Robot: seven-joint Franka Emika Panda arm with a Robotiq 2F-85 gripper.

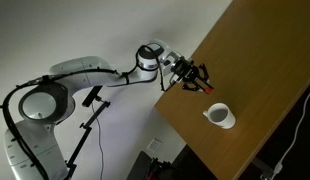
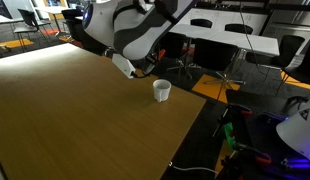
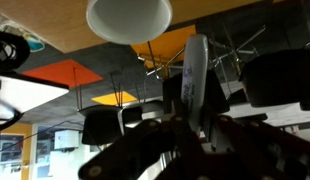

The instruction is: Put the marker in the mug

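The step in hand is the carry: the marker [image 1: 209, 88] is off the worktop [image 1: 265, 70] and has to end up above the mug [image 1: 220, 116] before it is let go. The hand [image 1: 200, 82] appears closed on the marker, its fingers drawn in around it. In the wrist view the marker's whitish part [image 3: 195, 85] stands out from between the dark fingers, and in an exterior view its red end pokes out on the mug's side. The hand hangs near the mug but short of it, on the side where the arm comes in, and it is not over the opening. In the wrist view the mug [image 3: 129, 18] sits at the frame's edge, off to one side of the marker rather than in line with it. In an exterior view the mug [image 2: 162, 90] stands upright, alone on the worktop near the edge, partly crowded by the arm. To do this well, I would bring the hand across until the marker's free end lines up with the middle of the opening. Then I would tip the marker closer to upright and lower that end below the rim before loosening the grip. The mug looks light, so a knock on its rim could push it toward the worktop's edge, and a release from high up could bounce the marker out.
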